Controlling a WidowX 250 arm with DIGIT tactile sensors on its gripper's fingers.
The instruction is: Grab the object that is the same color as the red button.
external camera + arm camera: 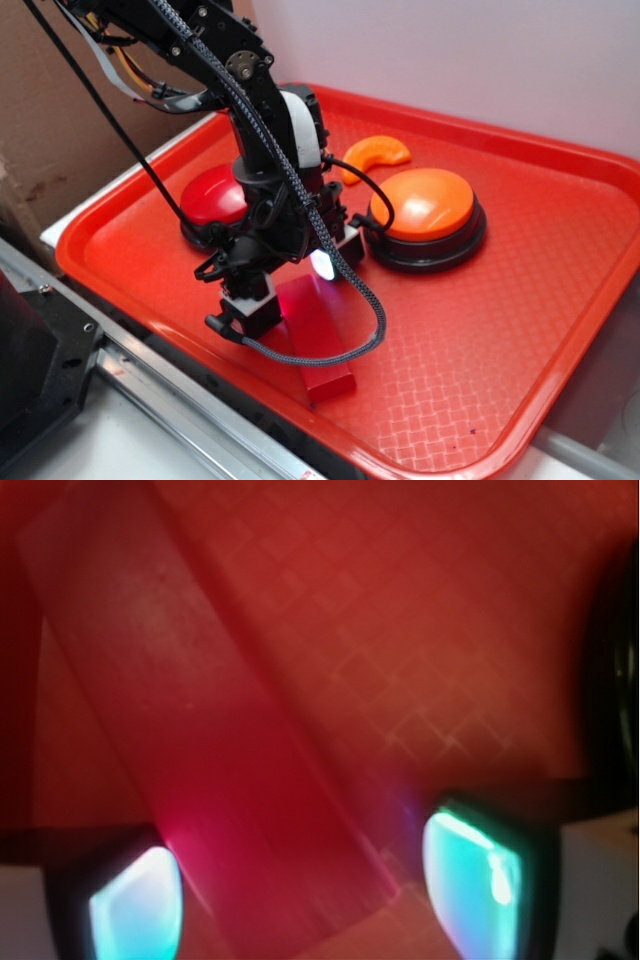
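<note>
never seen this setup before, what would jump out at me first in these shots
The black robot arm with its claw lowered over a solid red rectangular block near the front edge of the textured red plastic tray draws the eye first. In the wrist view, the block lies between the two glowing fingertips, jaws apart. Behind sit a round dark-red domed button on the left and a larger orange domed button on the right.

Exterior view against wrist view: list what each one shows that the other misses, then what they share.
Only the exterior view shows the red button, the orange button's dome, the orange slice and the tray's rim. Only the wrist view shows both glowing fingertips, apart, with the block's end between them. Both show the red block lying on the tray and the gripper low over it.
</note>
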